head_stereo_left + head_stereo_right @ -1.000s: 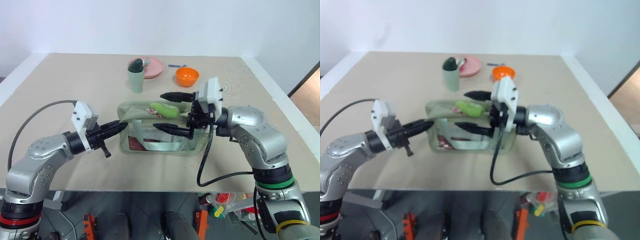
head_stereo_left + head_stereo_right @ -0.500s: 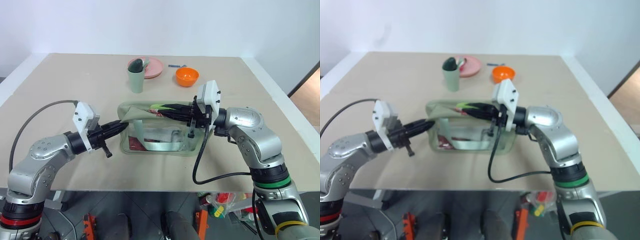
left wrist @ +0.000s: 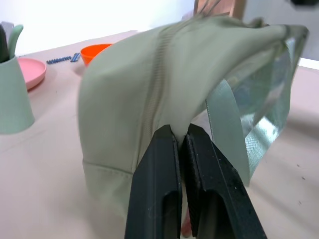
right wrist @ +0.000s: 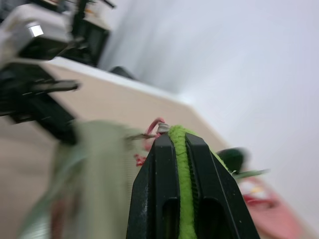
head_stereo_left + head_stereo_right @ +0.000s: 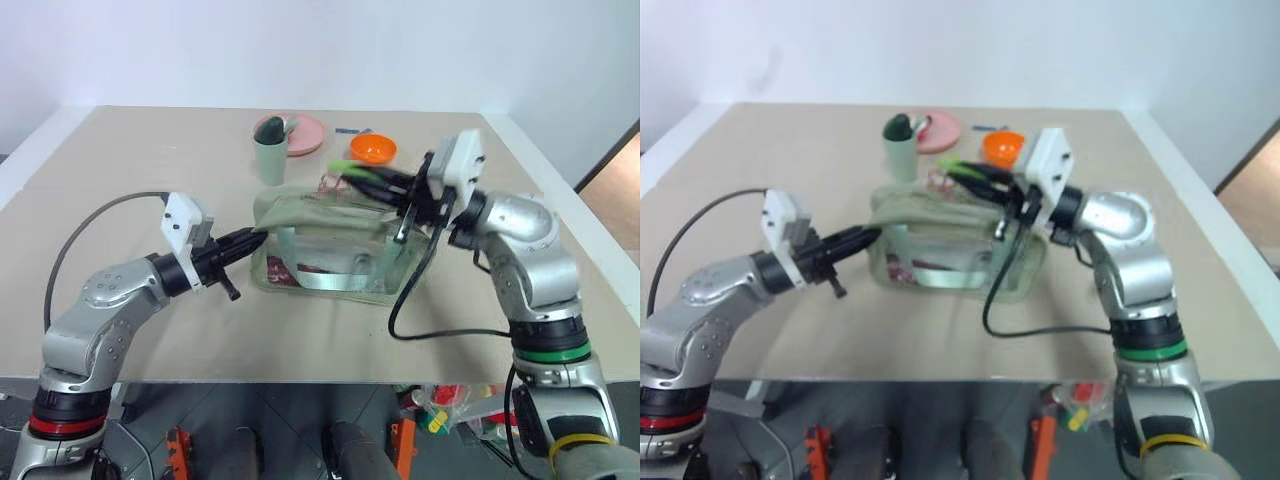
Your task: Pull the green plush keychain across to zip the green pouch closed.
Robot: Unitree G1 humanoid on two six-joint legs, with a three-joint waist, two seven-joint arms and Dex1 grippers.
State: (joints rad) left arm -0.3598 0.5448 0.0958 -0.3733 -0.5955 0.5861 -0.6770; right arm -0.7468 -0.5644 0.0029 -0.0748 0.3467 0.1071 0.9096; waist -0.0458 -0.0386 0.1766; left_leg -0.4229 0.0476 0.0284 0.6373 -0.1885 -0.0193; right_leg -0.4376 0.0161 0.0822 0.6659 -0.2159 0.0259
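1. My left hand (image 5: 262,235) pinched the pouch (image 5: 330,245) at its left end, fingers clamped on the fabric.
2. My right hand (image 5: 352,172) gripped the keychain (image 4: 185,199) tight above the pouch's top, toward its right side.
3. The pouch sat mid-table (image 5: 150,150), with a cup (image 5: 270,160), pink plate (image 5: 310,130) and orange bowl (image 5: 372,150) behind.

- Green pouch (image 5: 320,215): matt woven cloth top with a stitched zipper band; side panels of clear, glossy plastic.
- Green plush keychain (image 4: 182,169): fuzzy, napped pile.
- Right gripper (image 4: 174,149) and left gripper (image 3: 175,137): smooth black plastic fingers with a slight sheen.
- Table (image 5: 150,150): matt beige surface.
- Orange bowl (image 5: 372,150): glossy plastic.
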